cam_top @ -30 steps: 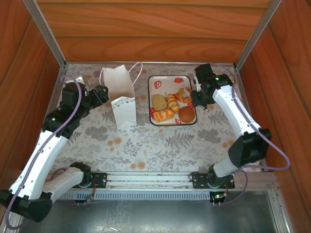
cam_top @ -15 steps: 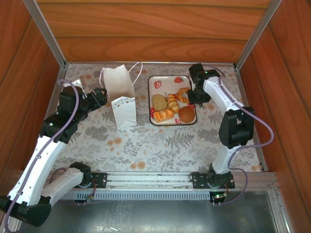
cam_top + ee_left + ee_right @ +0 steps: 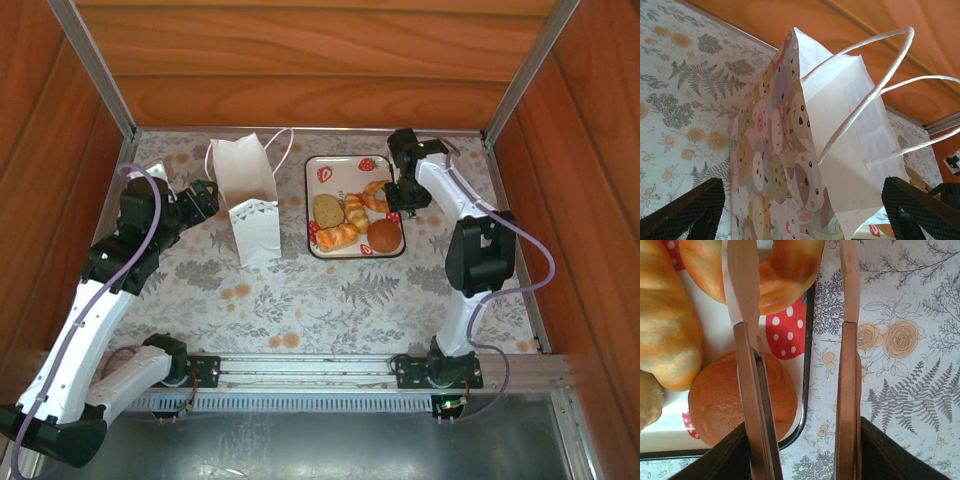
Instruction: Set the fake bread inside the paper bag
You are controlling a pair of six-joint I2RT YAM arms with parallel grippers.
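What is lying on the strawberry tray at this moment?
On the tray lie a brown slice, golden croissants and a round bun. The right gripper and its tongs cover the tray's right edge; anything under them cannot be seen.

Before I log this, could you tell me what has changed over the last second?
The right arm folded its elbow inward, carrying the right gripper and its tongs slightly left toward the right edge of the tray. The left gripper barely shifted beside the paper bag. Bag, tray and fake bread stayed put.
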